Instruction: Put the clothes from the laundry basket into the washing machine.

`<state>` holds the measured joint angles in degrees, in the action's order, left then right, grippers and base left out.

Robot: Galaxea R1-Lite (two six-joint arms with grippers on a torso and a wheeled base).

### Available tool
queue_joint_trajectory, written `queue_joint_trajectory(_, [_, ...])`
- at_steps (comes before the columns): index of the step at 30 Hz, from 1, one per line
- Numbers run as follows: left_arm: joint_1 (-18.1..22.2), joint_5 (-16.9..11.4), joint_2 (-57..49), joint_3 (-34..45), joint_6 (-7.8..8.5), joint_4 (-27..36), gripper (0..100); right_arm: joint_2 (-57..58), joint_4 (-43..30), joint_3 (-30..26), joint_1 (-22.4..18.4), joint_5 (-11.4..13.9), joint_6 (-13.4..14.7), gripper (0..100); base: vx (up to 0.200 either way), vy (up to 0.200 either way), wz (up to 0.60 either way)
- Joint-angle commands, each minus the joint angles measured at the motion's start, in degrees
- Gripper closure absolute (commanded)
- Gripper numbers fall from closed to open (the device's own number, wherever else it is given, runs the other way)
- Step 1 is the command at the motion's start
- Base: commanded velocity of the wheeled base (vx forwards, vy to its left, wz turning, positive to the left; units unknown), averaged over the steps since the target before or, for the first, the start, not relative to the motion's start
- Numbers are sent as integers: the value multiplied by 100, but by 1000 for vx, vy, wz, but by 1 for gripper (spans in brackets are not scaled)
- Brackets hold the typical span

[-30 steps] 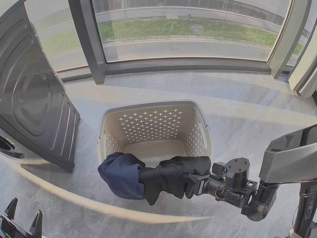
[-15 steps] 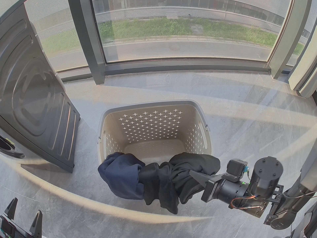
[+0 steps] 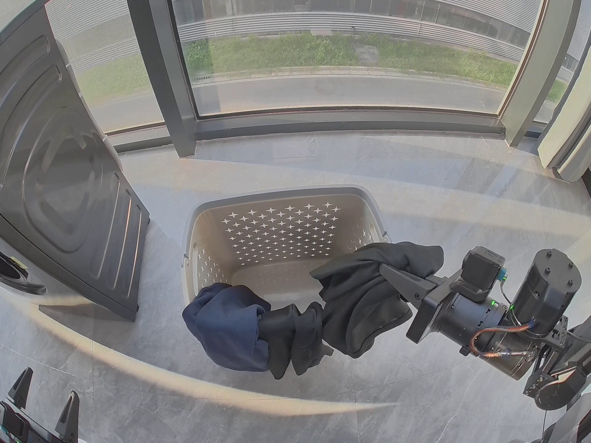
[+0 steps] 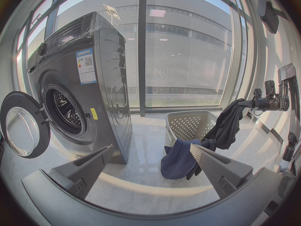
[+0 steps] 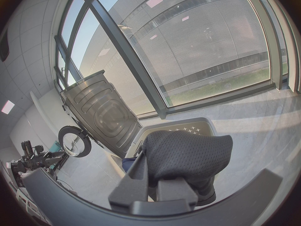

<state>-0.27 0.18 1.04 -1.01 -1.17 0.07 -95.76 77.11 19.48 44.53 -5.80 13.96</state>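
My right gripper (image 3: 394, 276) is shut on a black garment (image 3: 363, 296) and holds it above the near right corner of the beige laundry basket (image 3: 283, 216). The cloth trails down to the basket's near rim, where it joins a navy garment (image 3: 225, 327) draped over that rim. In the right wrist view the black garment (image 5: 185, 154) bulges between the fingers (image 5: 131, 179). My left gripper (image 4: 150, 151) stands open and holds nothing, low at the near left (image 3: 43, 395). The grey washing machine (image 4: 84, 79) stands at the left with its round door (image 4: 23, 126) swung open.
The washing machine's side panel (image 3: 61, 173) is close to the basket's left. A large window (image 3: 345, 44) with dark frames runs along the far side. Open tiled floor (image 3: 468, 198) lies to the right of the basket.
My right gripper has risen, lifting the black garment off the basket's near rim. The navy garment and the left gripper have stayed put.
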Motion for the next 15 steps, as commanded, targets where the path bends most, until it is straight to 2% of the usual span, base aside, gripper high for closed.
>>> queue_joint_trajectory(1, [-8, -1, -68, 84, -6, 1, 0, 136, 6, 38, -67, -35, -16, 100, -200, 0, 0])
queue_joint_trajectory(7, [0, -9, -68, 84, -24, 1, 0, 154, -11, 135, -164, -105, -16, 100, -200, 0, 0])
queue_joint_trajectory(11, [-8, -9, -68, 84, -15, 1, 0, 154, -20, 161, -164, -316, -16, 100, 0, 0, 0])
queue_joint_trajectory(13, [0, -1, -68, 84, -6, 1, 0, 154, -20, 232, -147, -589, -16, 100, 0, 0, 0])
queue_joint_trajectory(15, [-8, -9, -68, 92, -15, 1, 0, 154, -29, 240, -129, -677, -16, 100, 0, 200, 0])
